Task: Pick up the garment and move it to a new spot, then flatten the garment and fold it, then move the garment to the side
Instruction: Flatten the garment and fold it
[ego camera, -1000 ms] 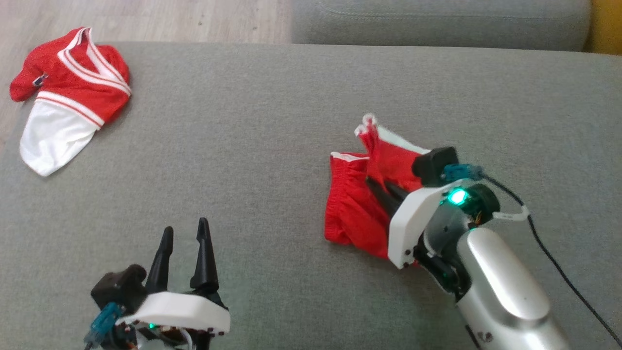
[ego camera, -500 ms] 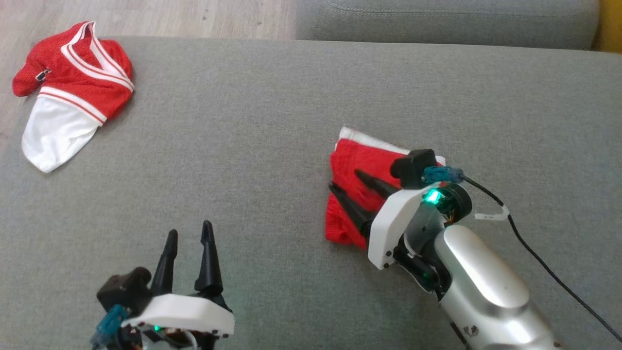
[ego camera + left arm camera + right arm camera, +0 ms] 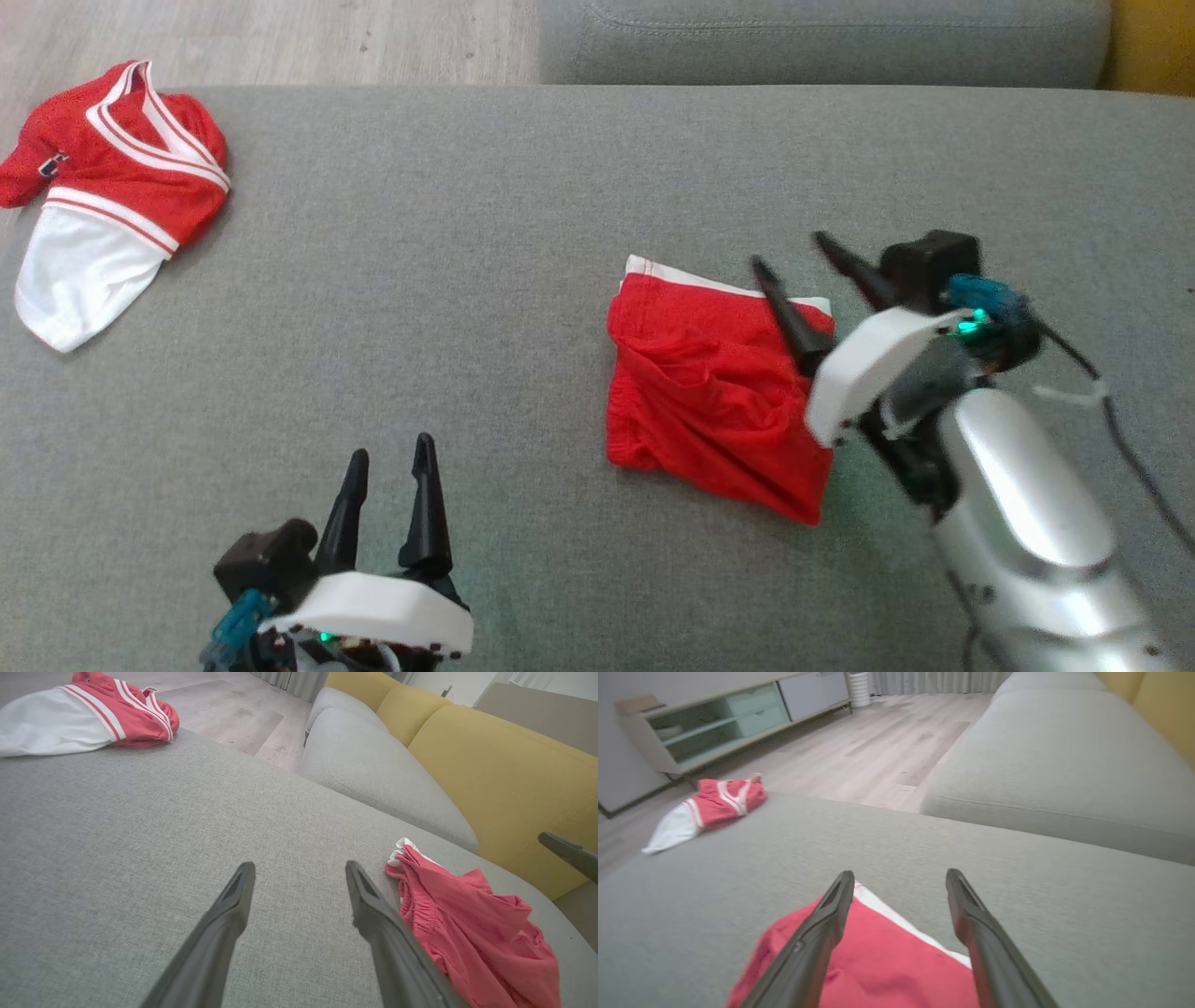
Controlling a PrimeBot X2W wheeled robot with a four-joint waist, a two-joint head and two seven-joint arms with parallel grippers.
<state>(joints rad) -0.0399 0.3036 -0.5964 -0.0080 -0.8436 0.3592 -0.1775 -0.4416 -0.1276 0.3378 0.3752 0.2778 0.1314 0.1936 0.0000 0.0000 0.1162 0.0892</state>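
The garment, red shorts with a white hem, lies folded on the grey cushion right of centre; it also appears in the left wrist view and the right wrist view. My right gripper hangs open above the garment's far right edge, nothing between its fingers; its fingers straddle the white hem. My left gripper stands open at the lower left, apart from the garment, with bare cushion between its fingers.
A red and white jersey lies at the cushion's far left corner, also seen as a jersey from the right wrist. A second grey cushion and a yellow backrest lie beyond. Wooden floor borders the far edge.
My right gripper has opened and let go of the garment, then lifted back toward the right. The garment now lies folded but rumpled. The head camera has shifted slightly.
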